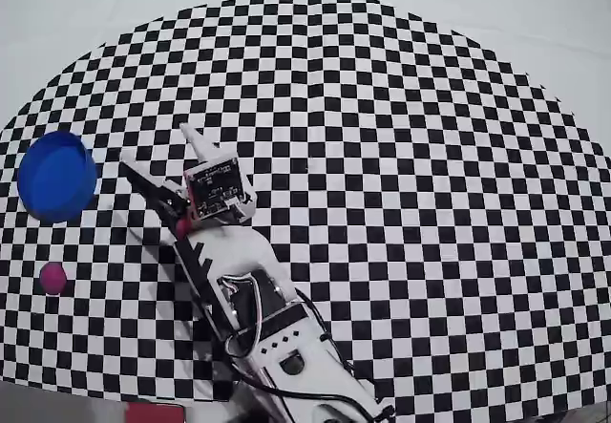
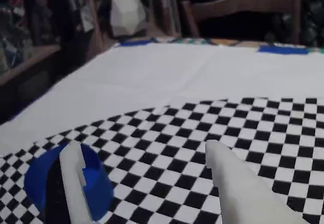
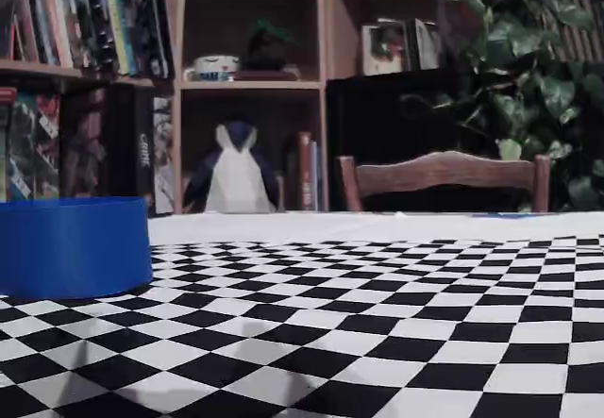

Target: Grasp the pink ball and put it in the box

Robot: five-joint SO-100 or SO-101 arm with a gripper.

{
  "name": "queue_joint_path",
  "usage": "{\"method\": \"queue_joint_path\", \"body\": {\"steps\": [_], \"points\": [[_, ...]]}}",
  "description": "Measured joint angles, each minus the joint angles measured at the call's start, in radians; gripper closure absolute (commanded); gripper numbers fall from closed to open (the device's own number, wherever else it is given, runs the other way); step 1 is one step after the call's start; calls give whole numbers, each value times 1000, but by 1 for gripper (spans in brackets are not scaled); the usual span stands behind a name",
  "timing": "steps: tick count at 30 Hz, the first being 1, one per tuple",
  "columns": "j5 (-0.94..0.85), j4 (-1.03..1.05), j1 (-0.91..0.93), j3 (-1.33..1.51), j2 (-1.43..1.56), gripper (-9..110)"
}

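Note:
In the overhead view the pink ball [image 1: 52, 277] lies on the checkered mat near the left edge, below the box [image 1: 55, 177], a round blue container. My gripper [image 1: 155, 148] is open to the right of the box and well up-right of the ball, holding nothing. The wrist view shows my gripper [image 2: 142, 148] with its two white fingers [image 2: 74, 173] spread wide over bare checkers. There the box [image 2: 98, 181] sits partly behind the left finger, and the ball is out of view. The fixed view shows only the box [image 3: 74, 246], at the left.
The checkered mat [image 1: 401, 156] lies on a white cloth [image 2: 152, 77]. My arm's base [image 1: 286, 347] stands at the mat's lower middle. Beyond the table are a wooden chair [image 3: 444, 177], bookshelves [image 3: 85, 88] and a plant [image 3: 528, 78].

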Motion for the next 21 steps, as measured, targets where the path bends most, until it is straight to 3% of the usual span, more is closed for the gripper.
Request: {"method": "queue_joint_path", "body": {"steps": [21], "points": [[0, -17, -308, 0, -18, 74]]}}
